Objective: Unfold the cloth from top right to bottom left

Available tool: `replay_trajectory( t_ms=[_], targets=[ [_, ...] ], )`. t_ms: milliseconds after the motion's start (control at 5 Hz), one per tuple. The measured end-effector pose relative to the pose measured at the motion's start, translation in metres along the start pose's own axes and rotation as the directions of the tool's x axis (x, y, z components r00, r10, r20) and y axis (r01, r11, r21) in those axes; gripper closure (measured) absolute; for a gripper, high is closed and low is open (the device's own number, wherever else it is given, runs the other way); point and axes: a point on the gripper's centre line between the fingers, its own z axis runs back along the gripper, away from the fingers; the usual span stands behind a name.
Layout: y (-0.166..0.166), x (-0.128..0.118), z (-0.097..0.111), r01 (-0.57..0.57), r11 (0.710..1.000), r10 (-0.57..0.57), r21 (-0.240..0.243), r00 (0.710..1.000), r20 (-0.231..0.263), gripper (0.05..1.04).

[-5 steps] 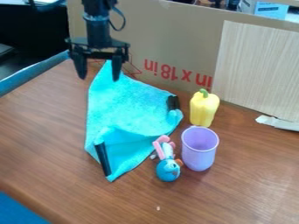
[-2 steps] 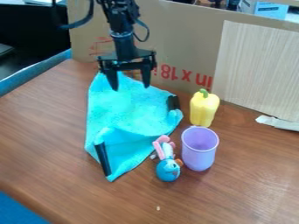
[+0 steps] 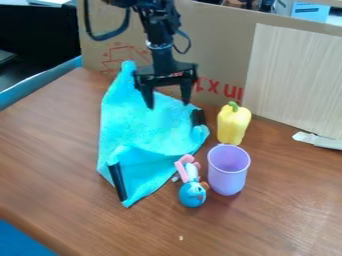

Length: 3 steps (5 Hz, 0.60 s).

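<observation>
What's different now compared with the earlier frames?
The open hand has moved right and slightly down in the view, over the upper right part of the turquoise cloth. It has gripped nothing. Cloth, yellow bell pepper, purple cup and blue-headed toy stayed put.

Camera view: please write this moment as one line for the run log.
gripper: open, empty, near far edge of cloth | cloth: partly folded | beside cloth: yellow pepper, purple cup, toy
</observation>
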Motion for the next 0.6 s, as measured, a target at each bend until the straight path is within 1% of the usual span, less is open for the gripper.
replay_trajectory(
  t_ms=[200,400,600],
  targets=[
    [-0.013,-0.005,-0.003,0.004,1.0,-0.004,-0.009,1.0,-0.005,0.083],
    [-0.025,-0.007,-0.003,0.009,1.0,-0.009,-0.028,1.0,0.006,0.083],
    [-0.033,-0.009,-0.008,0.011,1.0,-0.011,-0.027,1.0,0.005,0.083]
  ],
)
